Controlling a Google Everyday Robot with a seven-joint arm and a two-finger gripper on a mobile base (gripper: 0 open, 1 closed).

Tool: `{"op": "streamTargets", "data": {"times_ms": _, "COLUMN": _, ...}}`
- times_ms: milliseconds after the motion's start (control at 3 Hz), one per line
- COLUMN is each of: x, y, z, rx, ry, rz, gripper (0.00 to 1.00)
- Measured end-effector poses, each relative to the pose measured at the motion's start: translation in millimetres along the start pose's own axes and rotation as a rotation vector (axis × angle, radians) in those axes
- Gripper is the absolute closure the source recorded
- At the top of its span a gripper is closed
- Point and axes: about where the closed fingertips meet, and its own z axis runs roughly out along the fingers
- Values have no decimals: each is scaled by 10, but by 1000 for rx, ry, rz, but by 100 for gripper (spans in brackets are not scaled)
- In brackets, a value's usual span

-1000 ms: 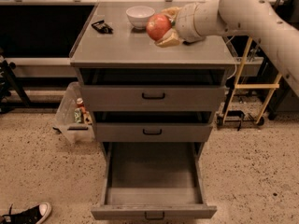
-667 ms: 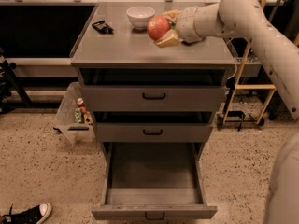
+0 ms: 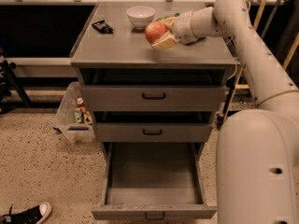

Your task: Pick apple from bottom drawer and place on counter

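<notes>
The red apple (image 3: 154, 31) with a paler patch sits between the fingers of my gripper (image 3: 161, 33), just above the middle of the grey counter (image 3: 112, 48). The gripper is shut on the apple, reaching in from the right on the white arm (image 3: 233, 17). The bottom drawer (image 3: 153, 181) is pulled fully out at the foot of the cabinet and its inside shows nothing in it. The two shallower drawers above it are slightly ajar.
A white bowl (image 3: 140, 16) stands at the back of the counter, just left of the apple. A small black object (image 3: 102, 26) lies at the counter's back left. A clear bin (image 3: 72, 115) with bottles sits on the floor left of the cabinet. A shoe (image 3: 28, 214) lies bottom left.
The gripper with the apple has stayed over the counter, shifted slightly; the robot's white body now fills the right foreground of the view.
</notes>
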Motion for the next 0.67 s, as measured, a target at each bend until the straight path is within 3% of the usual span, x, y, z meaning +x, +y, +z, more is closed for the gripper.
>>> {"op": "streamTargets", "data": {"times_ms": 667, "x": 76, "y": -100, "z": 28, "rx": -26, "ry": -11, "rz": 97, "gripper": 58}}
